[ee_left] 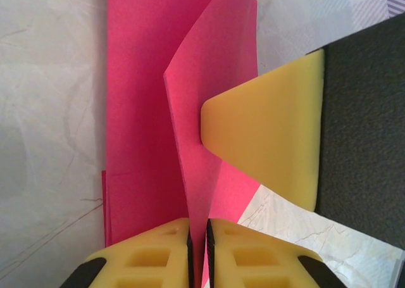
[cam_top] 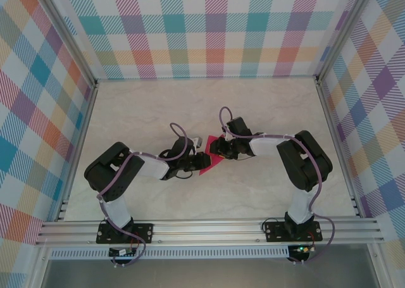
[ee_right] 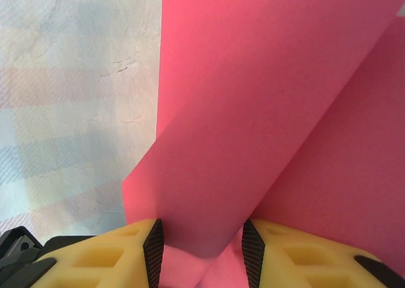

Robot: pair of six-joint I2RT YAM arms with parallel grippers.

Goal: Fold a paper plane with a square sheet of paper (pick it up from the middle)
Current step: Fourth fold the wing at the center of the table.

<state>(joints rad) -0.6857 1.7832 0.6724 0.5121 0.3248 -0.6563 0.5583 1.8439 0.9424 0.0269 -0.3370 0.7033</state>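
Note:
The square sheet of paper (cam_top: 208, 164) is crimson-pink and lies mid-table, folded into layers with a flap standing up. My left gripper (cam_top: 192, 164) reaches it from the left. In the left wrist view that gripper (ee_left: 198, 253) is shut on the raised flap of the paper (ee_left: 145, 111). My right gripper (cam_top: 220, 150) comes in from the right, and one of its yellow fingers (ee_left: 266, 136) touches the flap's far side. In the right wrist view its jaws (ee_right: 202, 250) stand apart, with a bent fold of the paper (ee_right: 253, 111) rising between them. The paper plane is being made from this same sheet.
The pale marble table (cam_top: 266, 111) is walled in by plaid panels at the back and on both sides. An aluminium rail (cam_top: 209, 228) with both arm bases runs along the near edge.

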